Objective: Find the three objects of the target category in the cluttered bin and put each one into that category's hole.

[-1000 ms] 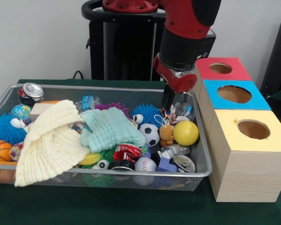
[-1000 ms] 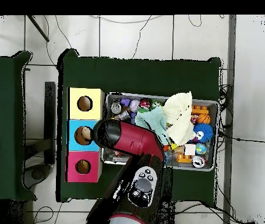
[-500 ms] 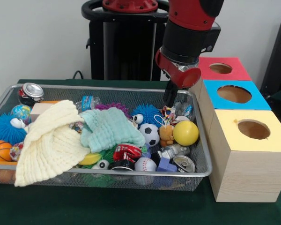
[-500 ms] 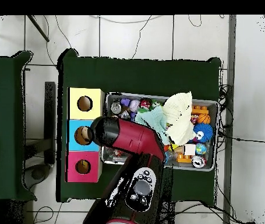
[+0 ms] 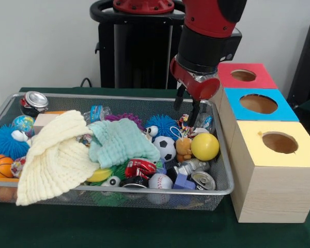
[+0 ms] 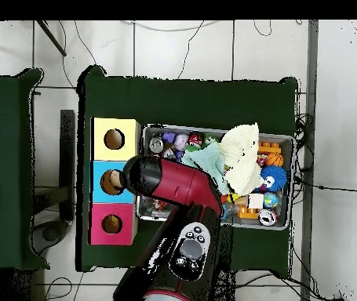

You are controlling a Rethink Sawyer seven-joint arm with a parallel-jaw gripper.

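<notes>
Green-clothed counter [image 5: 144,227] carries a silver wire-mesh bin [image 5: 223,178] packed w/ toys, cans and cloths, beside three wooden boxes w/ round holes: yellow-topped box [image 5: 279,142] nearest, blue-topped box [image 5: 258,104] mid, red-topped box [image 5: 245,75] farthest. Red-and-black arm [image 6: 173,182] hangs over the bin's box-side end. Gripper [image 5: 186,107] is spread, empty, just above a small multicoloured crinkly item [image 5: 184,123] next to the yellow smooth ball [image 5: 205,146]. Target category isn't evident. To do it well: come straight down, straddle one item only, avoid the ball and mesh wall, close firmly before lifting.
</notes>
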